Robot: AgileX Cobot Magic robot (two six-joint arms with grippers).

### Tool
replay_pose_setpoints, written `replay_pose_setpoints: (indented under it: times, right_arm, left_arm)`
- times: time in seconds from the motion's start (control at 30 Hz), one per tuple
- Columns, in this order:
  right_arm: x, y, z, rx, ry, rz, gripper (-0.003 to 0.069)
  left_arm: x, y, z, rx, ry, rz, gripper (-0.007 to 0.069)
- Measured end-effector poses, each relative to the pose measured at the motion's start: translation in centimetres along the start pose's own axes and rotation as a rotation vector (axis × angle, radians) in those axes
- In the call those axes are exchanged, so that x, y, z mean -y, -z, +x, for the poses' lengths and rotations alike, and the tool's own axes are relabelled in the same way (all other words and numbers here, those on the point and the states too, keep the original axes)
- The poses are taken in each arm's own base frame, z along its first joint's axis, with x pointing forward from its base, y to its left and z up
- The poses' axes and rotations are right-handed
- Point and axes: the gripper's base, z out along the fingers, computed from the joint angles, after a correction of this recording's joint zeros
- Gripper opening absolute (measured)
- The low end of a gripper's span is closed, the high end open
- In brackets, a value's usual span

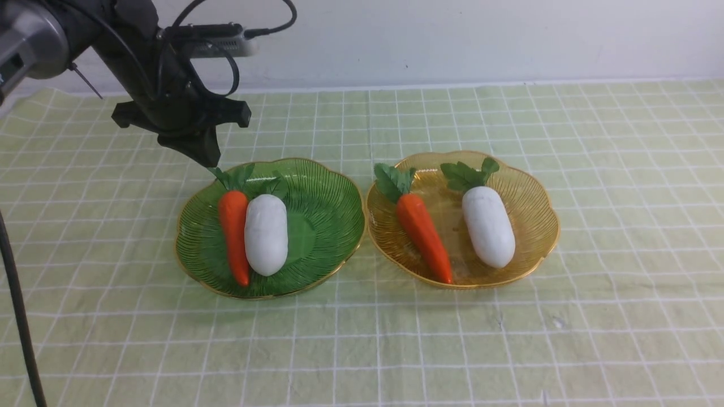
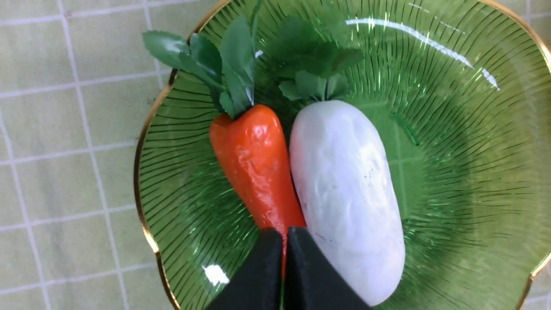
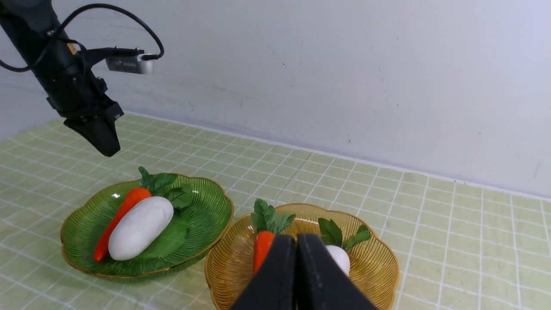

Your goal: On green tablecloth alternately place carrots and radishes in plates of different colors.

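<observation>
The green plate [image 1: 325, 223] holds a carrot [image 1: 235, 232] and a white radish [image 1: 266, 233] side by side. The amber plate [image 1: 529, 209] holds the other carrot [image 1: 423, 230] and radish [image 1: 487, 226], apart. Both stand on the green tablecloth [image 1: 622, 316]. My left gripper [image 1: 206, 155] hangs shut and empty above the green plate's far left rim, over the carrot's leaves. In the left wrist view the shut gripper [image 2: 285, 232] is above the carrot [image 2: 256, 159] and radish [image 2: 344, 189]. My right gripper [image 3: 296, 239] is shut and empty, raised near the amber plate [image 3: 370, 258].
A white wall [image 1: 452, 39] rises behind the cloth's far edge. The left arm's black cable [image 1: 20, 316] hangs at the left side of the front view. The right arm is out of the front view.
</observation>
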Motion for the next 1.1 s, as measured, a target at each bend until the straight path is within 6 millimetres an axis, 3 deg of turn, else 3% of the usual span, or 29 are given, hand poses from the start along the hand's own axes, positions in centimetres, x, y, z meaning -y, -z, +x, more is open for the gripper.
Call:
replay_pose_setpoints:
  times: [0.17,0.3,0.53,0.6,0.87,1.1]
  right_arm:
    - [0.0,0.0,0.0,0.0,0.0,0.0,-0.0014]
    - [0.0,0.0,0.0,0.0,0.0,0.0,-0.0014]
    - [0.0,-0.1,0.7,-0.003,0.0,0.005,-0.0014]
    - [0.0,-0.1,1.5,-0.008,0.005,0.01,-0.0014]
    - [0.0,2.4,8.8,0.027,0.008,0.104,-0.0014]
    - [0.5,1.9,15.5,-0.067,-0.023,0.246,-0.0014]
  left_arm:
    - [0.0,0.1,-0.1,0.004,0.0,0.001,-0.0008]
    - [0.2,1.4,-0.6,0.044,-0.005,0.001,-0.0008]
    - [1.0,8.3,-0.9,0.221,-0.021,0.009,-0.0008]
    - [1.1,9.0,-0.7,0.231,-0.021,0.016,-0.0008]
    - [1.9,9.4,-0.5,0.231,-0.005,0.1,-0.0008]
    - [2.9,12.7,0.3,0.296,-0.003,0.18,-0.0008]
